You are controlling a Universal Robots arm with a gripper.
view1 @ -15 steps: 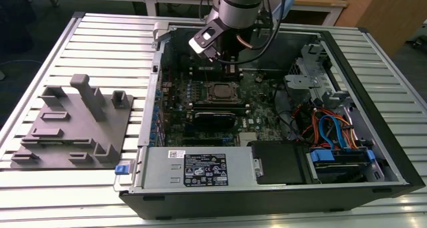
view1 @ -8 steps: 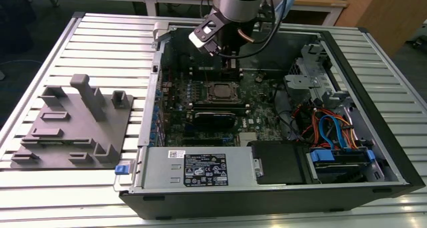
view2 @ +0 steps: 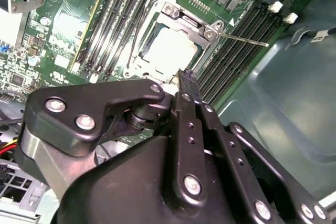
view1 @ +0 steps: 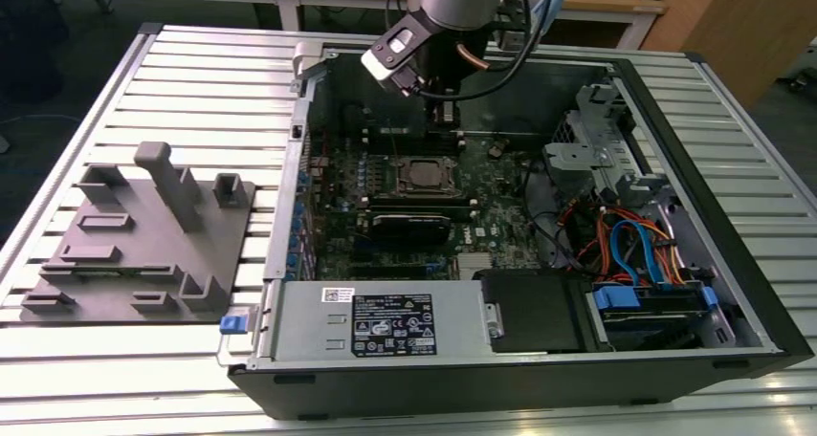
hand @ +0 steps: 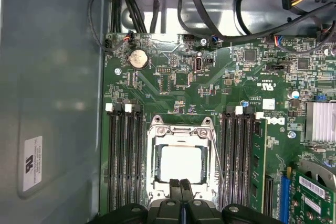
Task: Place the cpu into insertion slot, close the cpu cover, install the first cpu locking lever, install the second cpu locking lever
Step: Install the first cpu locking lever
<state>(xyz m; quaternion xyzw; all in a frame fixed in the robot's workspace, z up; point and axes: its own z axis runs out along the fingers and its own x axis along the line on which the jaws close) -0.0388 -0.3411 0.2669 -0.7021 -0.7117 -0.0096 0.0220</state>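
1. One gripper (hand: 181, 182) hovers at the edge of the insertion slot (hand: 155, 161); its fingers (hand: 175, 192) are pressed together and hold nothing.
2. The cpu (hand: 181, 163) lies flat in the slot, framed by the lowered cpu cover (hand: 181, 131).
3. A thin lever (hand: 219, 169) runs beside the cover.
4. The open computer case (view1: 511, 390) stands on the table (view1: 191, 63).

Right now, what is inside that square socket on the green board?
The cpu, its silver top showing through the window of the cpu cover. The cover's frame hides its edges; nothing beneath it can be seen.
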